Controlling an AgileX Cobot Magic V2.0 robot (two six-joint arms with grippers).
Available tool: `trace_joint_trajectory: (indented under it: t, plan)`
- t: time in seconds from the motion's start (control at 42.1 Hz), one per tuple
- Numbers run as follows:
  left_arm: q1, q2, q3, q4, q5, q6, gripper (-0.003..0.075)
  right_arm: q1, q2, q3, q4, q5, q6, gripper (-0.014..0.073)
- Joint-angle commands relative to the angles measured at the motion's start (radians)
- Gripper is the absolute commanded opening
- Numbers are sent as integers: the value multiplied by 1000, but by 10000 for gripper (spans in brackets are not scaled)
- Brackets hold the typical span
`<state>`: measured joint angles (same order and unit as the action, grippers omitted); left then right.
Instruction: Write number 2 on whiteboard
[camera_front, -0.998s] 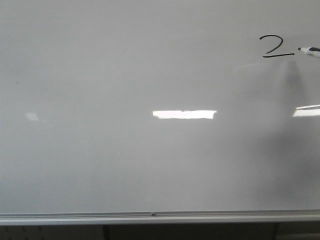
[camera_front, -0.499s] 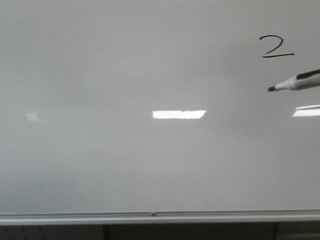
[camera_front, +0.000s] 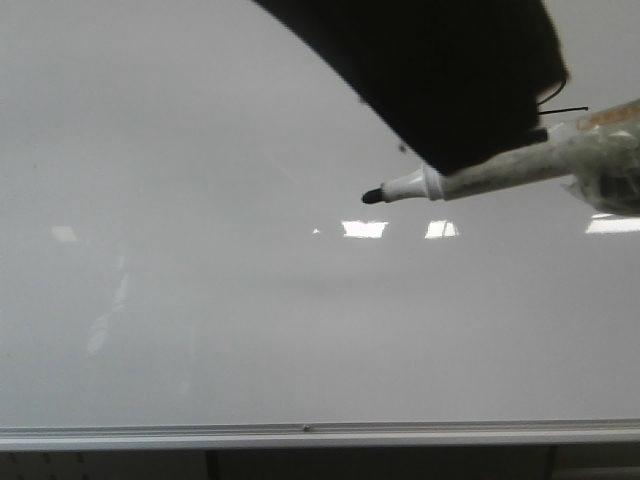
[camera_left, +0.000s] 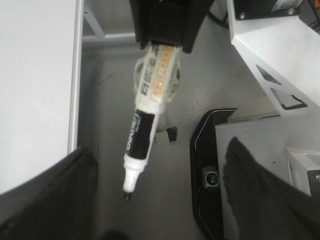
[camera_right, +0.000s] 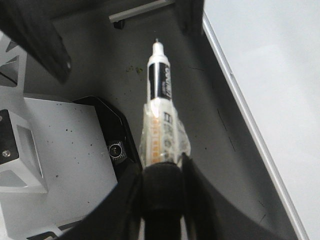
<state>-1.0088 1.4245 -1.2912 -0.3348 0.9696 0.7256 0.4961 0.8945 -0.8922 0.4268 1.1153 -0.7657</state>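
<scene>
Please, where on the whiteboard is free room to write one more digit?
Free: the left half of the whiteboard, and the band between the marker and the silver rail. Crowded: upper right, behind the dark shape.

Robotics lab: large whiteboard with metal rail, grey concrete floor, white machine housings.

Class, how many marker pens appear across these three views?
1: a white-barrelled, black-tipped marker pen, clamped in the right gripper, before the glossy whiteboard. No others visible.
</scene>
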Motion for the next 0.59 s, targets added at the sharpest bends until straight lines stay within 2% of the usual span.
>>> trace_joint_trajectory:
  t: [0.0, 0.333, 0.428, 0.57]
  plan:
    - [-12, 5, -38, -24, -60, 2, 512, 1, -11, -35, 43, -28, -16, 15]
    - [-12, 65, -38, -2, -84, 6, 498, 1, -11, -35, 43, -28, -16, 15]
    - [-12, 71, -38, 0, -84, 6, 418, 1, -11, -35, 43, -27, -16, 15]
    - [-12, 76, -38, 0, -84, 6, 228, 1, -11, -35, 43, -27, -16, 15]
